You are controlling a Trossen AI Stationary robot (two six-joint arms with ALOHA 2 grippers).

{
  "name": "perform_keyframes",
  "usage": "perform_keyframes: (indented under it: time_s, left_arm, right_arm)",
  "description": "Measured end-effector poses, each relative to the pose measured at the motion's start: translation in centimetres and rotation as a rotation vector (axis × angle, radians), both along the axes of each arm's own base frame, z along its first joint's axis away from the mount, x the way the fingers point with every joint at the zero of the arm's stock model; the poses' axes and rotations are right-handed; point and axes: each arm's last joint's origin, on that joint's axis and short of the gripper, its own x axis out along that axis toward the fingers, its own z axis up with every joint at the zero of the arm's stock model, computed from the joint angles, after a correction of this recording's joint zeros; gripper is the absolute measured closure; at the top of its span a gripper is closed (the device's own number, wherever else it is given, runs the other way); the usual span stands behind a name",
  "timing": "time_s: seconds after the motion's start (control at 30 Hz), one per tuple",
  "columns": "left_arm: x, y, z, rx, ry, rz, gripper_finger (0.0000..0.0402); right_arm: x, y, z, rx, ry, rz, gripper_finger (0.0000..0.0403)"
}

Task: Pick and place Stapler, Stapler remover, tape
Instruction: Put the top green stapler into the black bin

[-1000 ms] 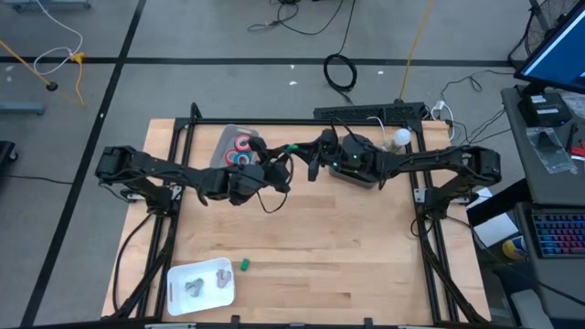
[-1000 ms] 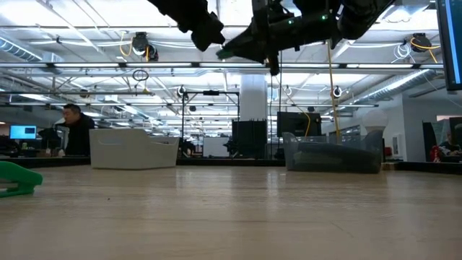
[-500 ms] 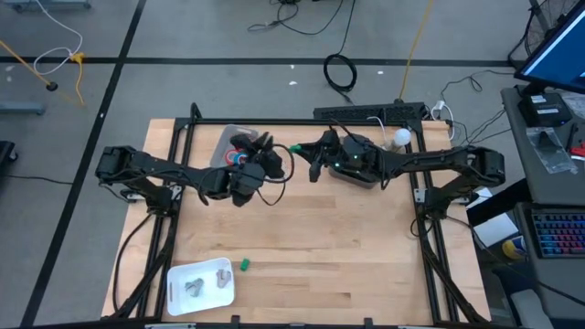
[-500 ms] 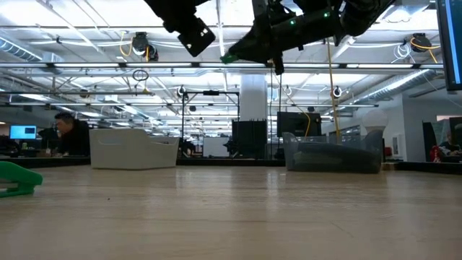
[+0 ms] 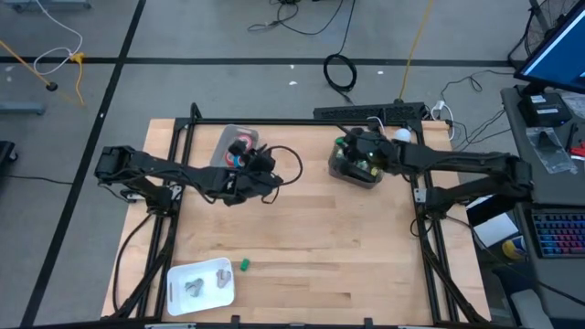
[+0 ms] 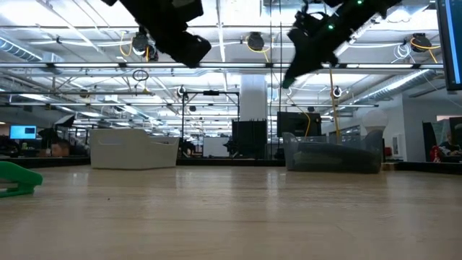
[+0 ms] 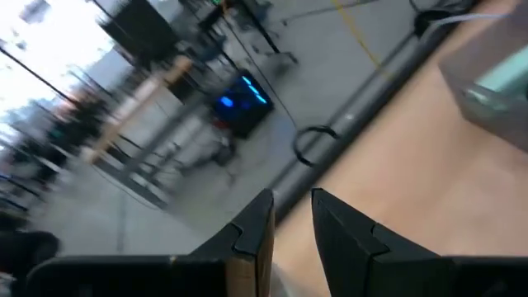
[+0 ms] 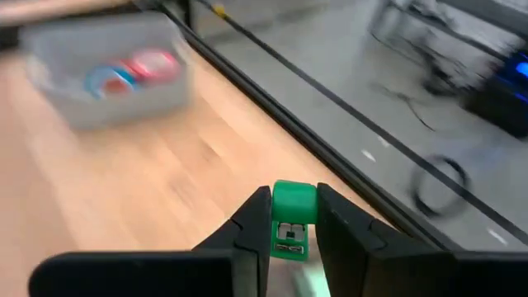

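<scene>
My right gripper is shut on a small green thing with a metal face, which looks like a mini stapler. It is high above the clear container at the table's far right, and also shows in the high view and the low view. My left gripper is empty, its fingers a narrow gap apart, in the air beside the clear bin. That bin holds red and blue tape rolls. Another small green thing lies on the table near the front left. My right gripper pinches the green thing by its two sides between its two fingers. Its rounded green end shows between the fingertips. The thing is lifted clear, high above the table.
A white tray with small metal pieces lies at the near left corner. The green thing on the table also shows at the low view's left edge. A black frame runs along the table's sides. Bare wood lies between the bins and the tray.
My right gripper has carried the green thing from the table's far middle toward the right edge, over the clear container. My left gripper has drawn back toward the left, next to the tape bin, and has come down a little.
</scene>
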Motion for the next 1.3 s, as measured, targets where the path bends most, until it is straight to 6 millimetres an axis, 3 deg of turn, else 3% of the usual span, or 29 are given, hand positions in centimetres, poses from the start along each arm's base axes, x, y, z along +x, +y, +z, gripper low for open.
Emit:
perform_keyframes:
  time_s: [0.33, 0.73, 1.3]
  left_arm:
    - [-0.2, 0.0, -0.7, -0.141, -0.061, -0.027, 0.0314]
    - [0.1, 0.3, -1.0, -0.348, -0.139, -0.113, 0.0314]
    - [0.4, 1.3, -1.4, -0.593, -0.169, -0.231, 0.0314]
  right_arm:
    - [-4.5, 0.7, -1.8, 0.108, 0.226, -0.266, 0.0338]
    - [-6.4, 1.1, -7.2, 0.244, 0.226, -0.446, 0.0336]
    - [-7.6, 1.0, -10.9, 0.341, 0.204, -0.478, 0.0324]
